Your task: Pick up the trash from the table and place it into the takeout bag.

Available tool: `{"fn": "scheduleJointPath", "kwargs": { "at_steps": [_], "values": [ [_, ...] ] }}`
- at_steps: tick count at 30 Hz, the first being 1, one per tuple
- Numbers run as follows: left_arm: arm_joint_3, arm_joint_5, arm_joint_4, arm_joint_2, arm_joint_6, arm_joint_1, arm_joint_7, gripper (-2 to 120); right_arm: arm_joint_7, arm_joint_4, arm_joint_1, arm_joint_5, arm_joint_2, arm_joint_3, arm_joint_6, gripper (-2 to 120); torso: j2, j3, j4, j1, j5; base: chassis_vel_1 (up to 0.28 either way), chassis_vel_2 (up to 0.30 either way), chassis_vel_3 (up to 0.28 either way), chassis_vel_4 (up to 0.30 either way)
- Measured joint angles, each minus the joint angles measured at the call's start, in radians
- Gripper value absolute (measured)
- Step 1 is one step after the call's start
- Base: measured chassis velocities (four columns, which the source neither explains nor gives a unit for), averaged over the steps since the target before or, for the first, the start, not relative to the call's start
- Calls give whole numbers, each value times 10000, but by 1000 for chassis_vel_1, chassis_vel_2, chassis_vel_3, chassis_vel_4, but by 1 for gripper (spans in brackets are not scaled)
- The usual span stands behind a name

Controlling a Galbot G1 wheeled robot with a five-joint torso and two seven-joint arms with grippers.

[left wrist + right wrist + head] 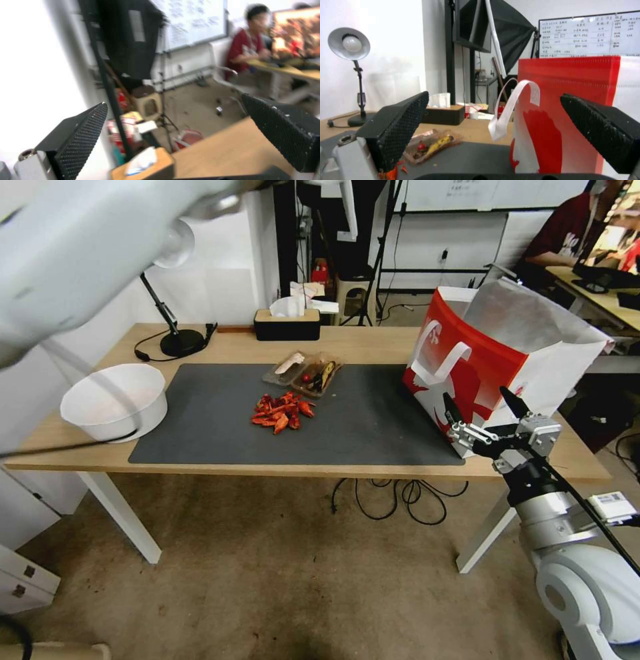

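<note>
While the right pincer (481, 423) hangs at the near edge of the table (373, 345), just in front of the takeout bag (467, 363), its fingers stand spread wide with nothing between them. In the right wrist view the same spread fingers (400, 120) frame the bag's red wall and one white loop handle (515, 105), so the bag lies straight ahead of that pincer and very close.

What is left to pick up lies away to the robot's left of that pincer, on the dark grey mat (220, 433). A heap of red scraps (283, 413) sits near the middle of the mat, and just behind it, toward the far side of the table, lie two clear trays (303, 370) side by side holding food remains, their long axes running slanted from near-left to far-right. A white bowl (115, 400) stands at the left end of the table, off the mat.

The left pincer (173, 130) is raised high above the left end of the table, aimed out at the room past a tissue box (146, 162), its fingers likewise spread and empty. By the head view, the scraps and trays lie roughly between the two arms; the right pincer is the lower of the two, and so seems the better placed to reach sideways to them, with the bag's open mouth close by.
</note>
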Motion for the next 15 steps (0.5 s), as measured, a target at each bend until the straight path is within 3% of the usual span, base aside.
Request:
{"fn": "scheduleJointPath", "kwargs": {
  "at_steps": [2, 3, 4, 6, 7, 8, 10, 11, 14, 15],
  "values": [
    [-914, 156, -680, 696, -100, 959, -33, 100, 4, -34, 53, 70, -4, -3, 120, 100, 0, 0, -6, 0, 11, 0, 0, 0, 0],
    [-1741, 309, -1310, 1221, -183, 1897, -42, 100, 8, -64, 80, 87, -3, 9, 186, 100, 0, -1, -8, 0, 12, 0, 0, 0, 0],
    [-1741, 309, -1310, 1221, -183, 1897, -42, 100, 8, -64, 80, 87, -3, 9, 186, 100, 0, -1, -8, 0, 12, 0, 0, 0, 0],
    [-2697, 437, -2021, 1701, -233, 3044, -40, 100, 13, -107, 97, 94, -4, 43, 235, 100, 0, -1, -4, -1, 7, 0, 0, 0, 0],
    [-4035, 608, -2826, 2268, -316, 4534, -30, 100, 25, -167, 94, 97, 1, 89, 272, 100, 0, -1, -4, 0, 3, 0, 0, 0, 0],
    [-4035, 608, -2826, 2268, -316, 4534, -30, 100, 25, -167, 94, 97, 1, 89, 272, 100, 0, -1, -4, 0, 3, 0, 0, 0, 0],
    [-5230, 828, -3548, 2678, -509, 6198, 31, 100, 33, -235, 83, 98, 25, 120, 295, 100, 3, -3, 1, -2, 21, 0, 0, 0, 0],
    [-5877, 1052, -3875, 2828, -743, 7263, 97, 100, 36, -264, 73, 98, 45, 126, 296, 100, 2, -2, 0, -2, 3, 0, 0, 0, 0],
    [-6392, 1237, -4093, 2885, -1031, 8053, 135, 100, 39, -277, 69, 97, 63, 124, 297, 100, 1, -1, -5, -1, -2, 0, 0, 0, 0],
    [-7362, 1447, -4463, 2857, -1439, 9347, 143, 100, 41, -287, 69, 93, 109, 70, 296, 100, 2, -1, -6, -1, 16, 0, 0, 0, 0]
  ]
}}
